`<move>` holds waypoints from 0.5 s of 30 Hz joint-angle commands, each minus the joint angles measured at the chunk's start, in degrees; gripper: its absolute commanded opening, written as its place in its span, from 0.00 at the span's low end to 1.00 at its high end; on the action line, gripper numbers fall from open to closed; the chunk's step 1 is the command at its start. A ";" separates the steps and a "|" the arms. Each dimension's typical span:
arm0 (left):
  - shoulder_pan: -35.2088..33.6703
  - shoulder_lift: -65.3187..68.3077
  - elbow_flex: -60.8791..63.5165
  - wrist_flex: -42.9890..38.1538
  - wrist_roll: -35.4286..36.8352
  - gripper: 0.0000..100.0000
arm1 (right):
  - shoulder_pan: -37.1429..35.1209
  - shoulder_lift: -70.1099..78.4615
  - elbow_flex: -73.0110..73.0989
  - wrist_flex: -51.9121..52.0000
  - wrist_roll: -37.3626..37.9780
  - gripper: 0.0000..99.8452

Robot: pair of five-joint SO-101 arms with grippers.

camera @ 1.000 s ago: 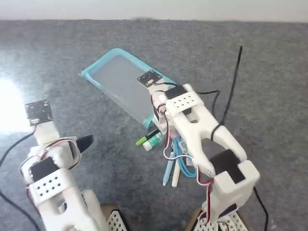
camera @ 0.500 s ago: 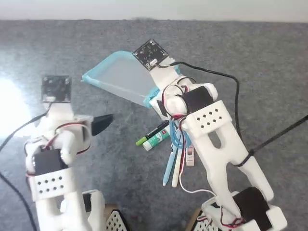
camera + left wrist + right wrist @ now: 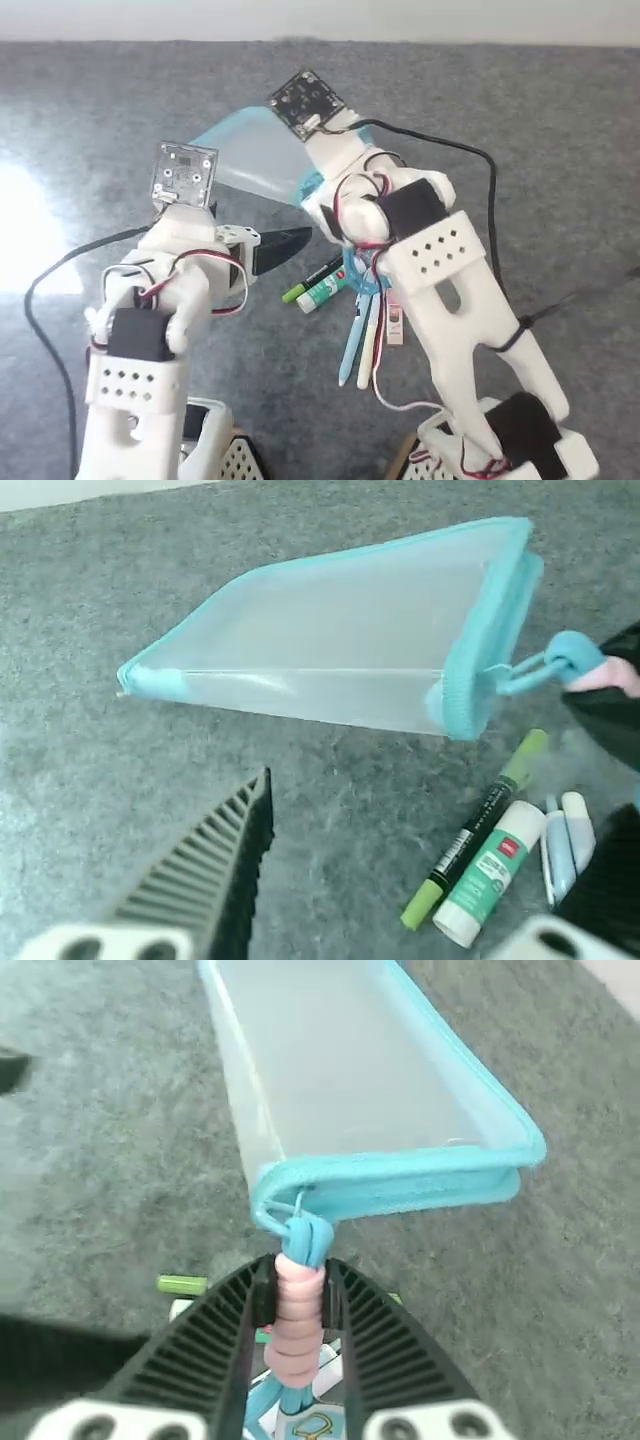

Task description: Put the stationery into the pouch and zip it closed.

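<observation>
Felt (image 3: 560, 150) spreads wide beyond and to the right of the pouch (image 3: 255, 160), a clear, teal-edged sleeve tilted just past the marker (image 3: 475, 830), glue stick (image 3: 490, 872) and pens (image 3: 360, 340). The right gripper (image 3: 297, 1275) pinches its pink pull (image 3: 295, 1325) tight. The left gripper (image 3: 285, 245) hangs near the pouch, its fingers wide open. Print on marker and glue stick is unreadable.

High overhead; both wrists near pouch (image 3: 330, 640)

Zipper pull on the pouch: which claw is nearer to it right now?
Right. The right claw is clamped on the pink zipper pull; the left claw hangs apart from it, over the carpet beside the pouch.
</observation>
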 commanded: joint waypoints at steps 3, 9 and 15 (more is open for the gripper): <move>-2.29 0.09 0.31 -3.08 0.70 0.46 | -4.18 -3.47 -9.49 6.46 -1.23 0.01; -5.45 0.26 0.92 -5.10 0.44 0.46 | -4.53 -4.09 -9.85 8.22 -1.93 0.01; -5.54 0.35 4.09 -7.65 0.35 0.46 | -4.62 -4.18 -10.20 9.10 -2.02 0.01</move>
